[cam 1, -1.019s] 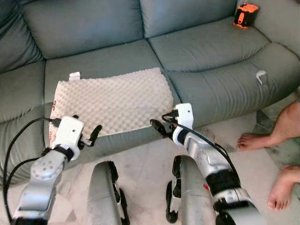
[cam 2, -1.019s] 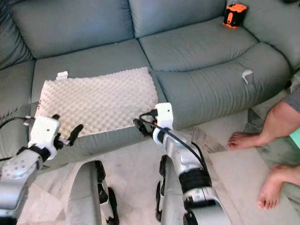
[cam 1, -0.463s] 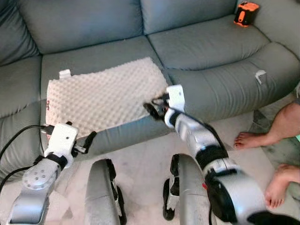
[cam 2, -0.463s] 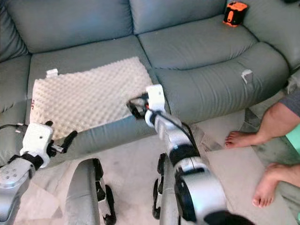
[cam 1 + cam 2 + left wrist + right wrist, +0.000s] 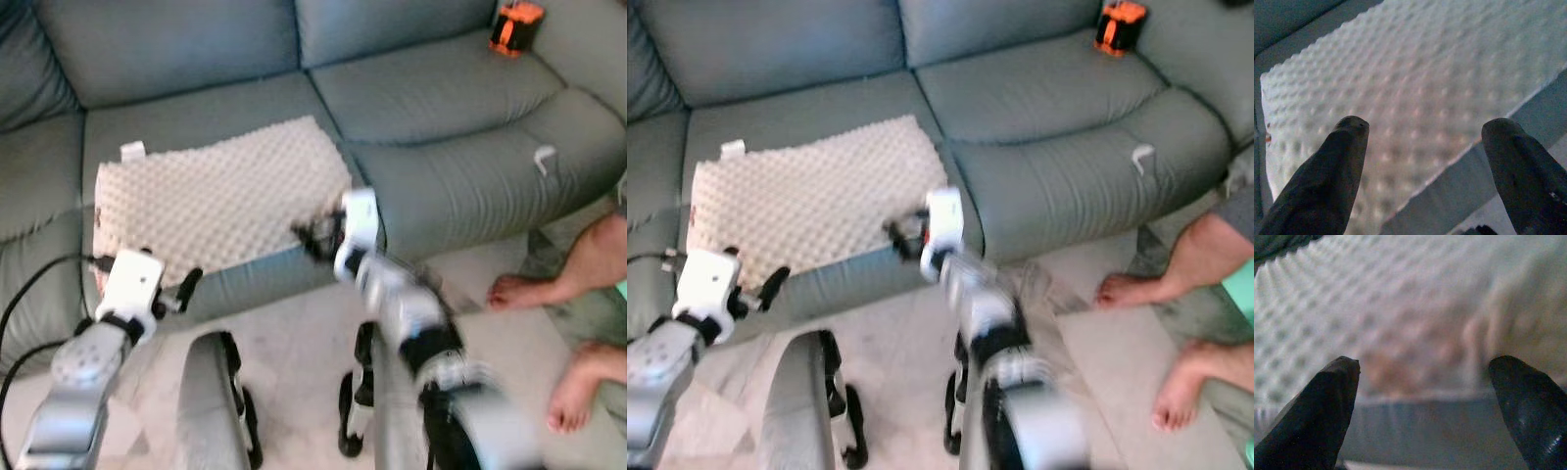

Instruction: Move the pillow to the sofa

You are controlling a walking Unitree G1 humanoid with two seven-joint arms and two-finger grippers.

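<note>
The cream, bumpy foam pillow (image 5: 220, 201) lies on the grey-green leather sofa (image 5: 441, 108); my left tool (image 5: 1425, 161) and right tool (image 5: 1422, 401), seemingly just short of its edge, gape wide, holding nothing.

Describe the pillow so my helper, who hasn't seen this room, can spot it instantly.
Start at the wide grey-green leather sofa. On its middle seat cushion, flush with the front edge, lies the flat cream rectangular foam pillow with a small white tag at its far left corner. Its bumpy egg-crate surface sets it apart from the smooth leather and the small orange-and-black gadget far right.
</note>
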